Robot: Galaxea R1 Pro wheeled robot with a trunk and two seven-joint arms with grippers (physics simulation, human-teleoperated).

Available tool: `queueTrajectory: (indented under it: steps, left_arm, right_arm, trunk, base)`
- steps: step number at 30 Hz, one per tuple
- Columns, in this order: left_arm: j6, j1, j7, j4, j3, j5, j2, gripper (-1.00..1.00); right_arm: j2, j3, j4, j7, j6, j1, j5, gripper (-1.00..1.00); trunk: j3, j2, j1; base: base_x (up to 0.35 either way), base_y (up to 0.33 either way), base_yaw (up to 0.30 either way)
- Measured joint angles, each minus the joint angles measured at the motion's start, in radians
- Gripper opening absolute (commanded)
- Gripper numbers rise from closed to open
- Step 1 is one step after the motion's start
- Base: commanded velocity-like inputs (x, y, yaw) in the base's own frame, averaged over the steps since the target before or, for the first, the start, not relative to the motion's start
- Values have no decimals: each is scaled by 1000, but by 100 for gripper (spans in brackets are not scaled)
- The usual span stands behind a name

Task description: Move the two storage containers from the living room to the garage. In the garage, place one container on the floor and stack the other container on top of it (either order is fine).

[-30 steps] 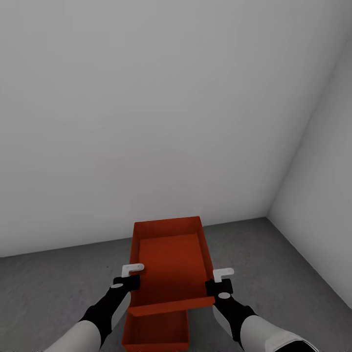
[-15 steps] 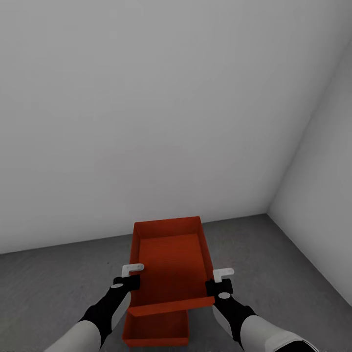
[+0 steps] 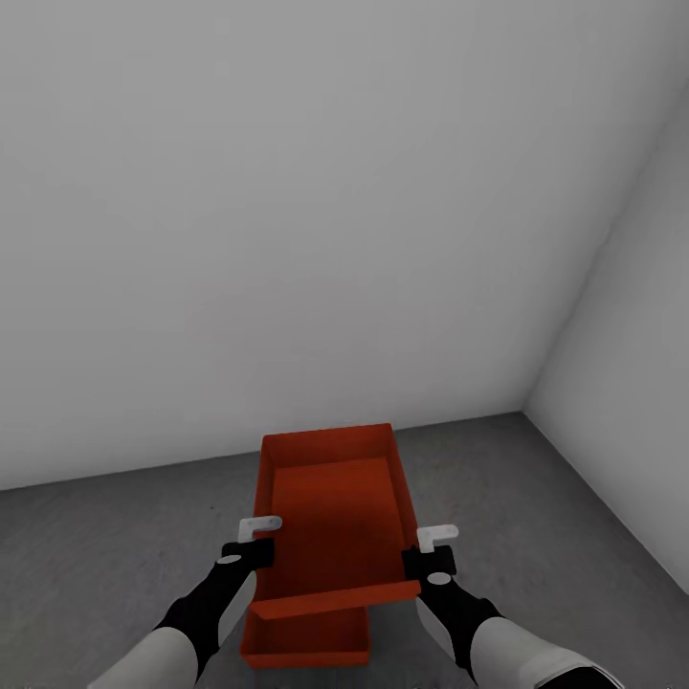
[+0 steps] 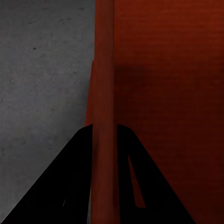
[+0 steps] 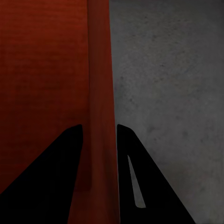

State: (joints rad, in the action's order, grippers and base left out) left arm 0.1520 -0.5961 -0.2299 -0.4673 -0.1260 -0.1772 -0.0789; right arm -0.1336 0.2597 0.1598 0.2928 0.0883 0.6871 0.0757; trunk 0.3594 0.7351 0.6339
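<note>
Head view: looking down into a corner of the garage, with plain white-grey walls (image 3: 287, 211) meeting a mottled grey concrete floor (image 3: 105, 545). Holding up an open orange-red bin (image 3: 335, 512) between two arms, long sides gripped. Left claw (image 3: 256, 541) clamping the bin's left rim near its near corner; right claw (image 3: 431, 550) clamping the right rim, also near the near corner. Showing a second, identical bin (image 3: 306, 639) lower down on the floor, partly hidden beneath the near end of the raised one; whether the two are touching cannot be told.

Left wrist view: looking along two dark fingers (image 4: 56, 186) pinched almost together, one on each side of the thin rim of the held bin (image 4: 168, 93). Showing the bin's inner red floor on one side of the rim and concrete (image 4: 42, 74) on the other.

Right wrist view: likewise pinching the opposite rim between dark fingers (image 5: 154, 186), nearly closed on the wall of the bin (image 5: 46, 70). Showing grey concrete (image 5: 172, 74) beyond the rim's outer side.
</note>
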Motion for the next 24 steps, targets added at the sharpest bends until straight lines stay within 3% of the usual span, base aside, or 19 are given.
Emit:
queueTrajectory:
  steps: [24]
  left_arm:
    - [0,0,3,0,0,-1,2,-100]
  right_arm:
    - [-2,1,0,3,-2,0,-1,-100]
  trunk:
    - [10,0,0]
  base:
    - [9,7,0]
